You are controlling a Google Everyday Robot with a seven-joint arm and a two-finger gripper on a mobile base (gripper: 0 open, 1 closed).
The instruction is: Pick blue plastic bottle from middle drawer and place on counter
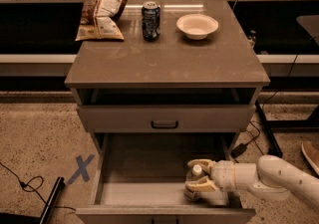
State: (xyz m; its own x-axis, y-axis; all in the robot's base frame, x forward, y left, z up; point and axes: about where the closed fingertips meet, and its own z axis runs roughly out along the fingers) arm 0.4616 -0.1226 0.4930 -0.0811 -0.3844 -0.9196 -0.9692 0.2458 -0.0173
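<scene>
The blue plastic bottle (193, 180), clear with a white cap, stands upright in the front right corner of the open middle drawer (139, 168). My gripper (199, 175) reaches in from the right on its white arm. Its tan fingers (200, 164) sit on either side of the bottle's upper part but do not yet press against it. The bottle rests on the drawer floor. The counter (169, 61) is the grey-brown top of the cabinet above.
On the counter's back edge stand a chip bag (102, 4), a dark soda can (150, 20) and a white bowl (197, 25). The shallower drawer with a black handle (164, 124) is closed above the open one. A blue tape X (81, 168) and cables (25, 184) lie on the floor.
</scene>
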